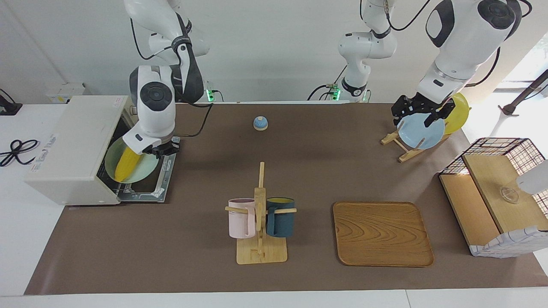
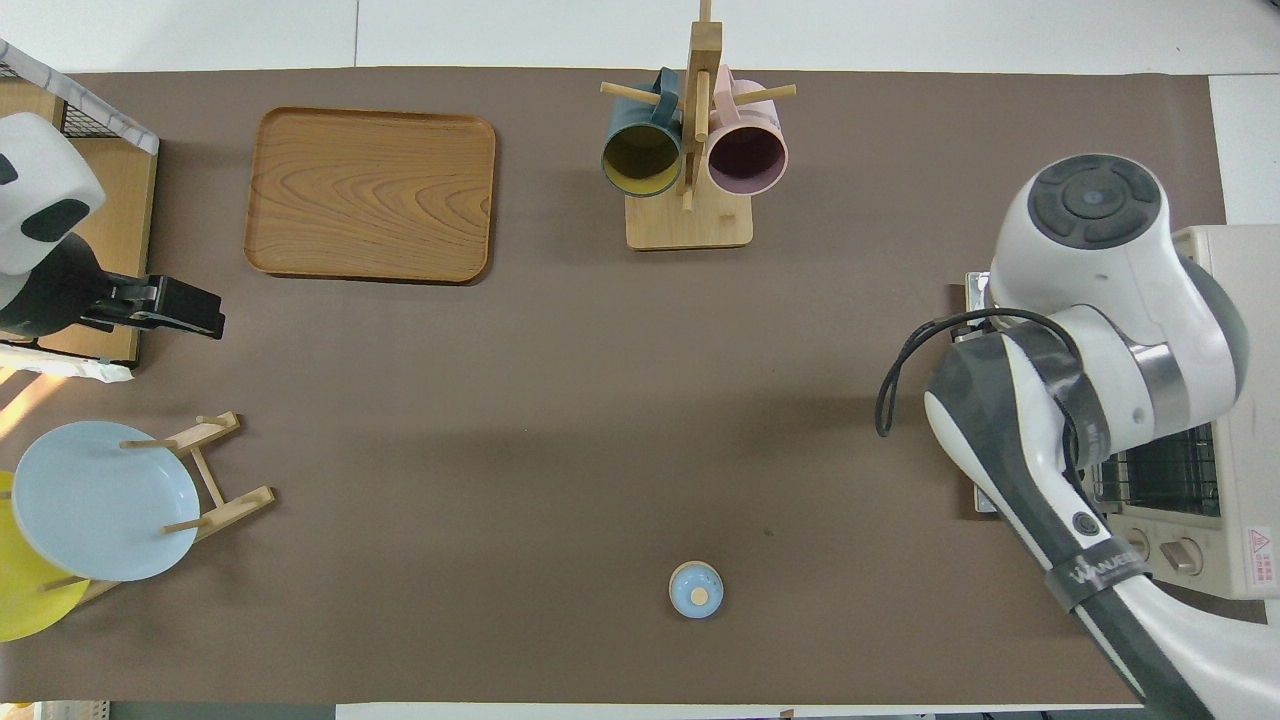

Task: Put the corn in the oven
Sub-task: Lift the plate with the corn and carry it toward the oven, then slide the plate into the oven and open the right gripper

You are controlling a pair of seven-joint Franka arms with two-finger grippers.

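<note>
The yellow corn [image 1: 127,164] lies on a pale green plate [image 1: 145,171] at the mouth of the off-white oven [image 1: 72,145], over its dropped-open door [image 1: 165,182]. My right gripper [image 1: 164,150] is at the plate's rim on the side away from the oven and looks shut on it. In the overhead view the right arm hides the corn and the plate; only the oven [image 2: 1235,300] shows. My left gripper [image 1: 414,121] waits, open and empty, in the air between the wooden tray and the plate rack; it also shows in the overhead view [image 2: 205,318].
A mug stand [image 1: 260,214] holds a pink mug and a dark teal mug mid-table. A wooden tray [image 1: 381,233] lies beside it. A wire-and-wood basket [image 1: 492,192] stands at the left arm's end. A plate rack [image 1: 402,147] holds the blue plate and a yellow plate. A small blue bell [image 1: 260,123] sits near the robots.
</note>
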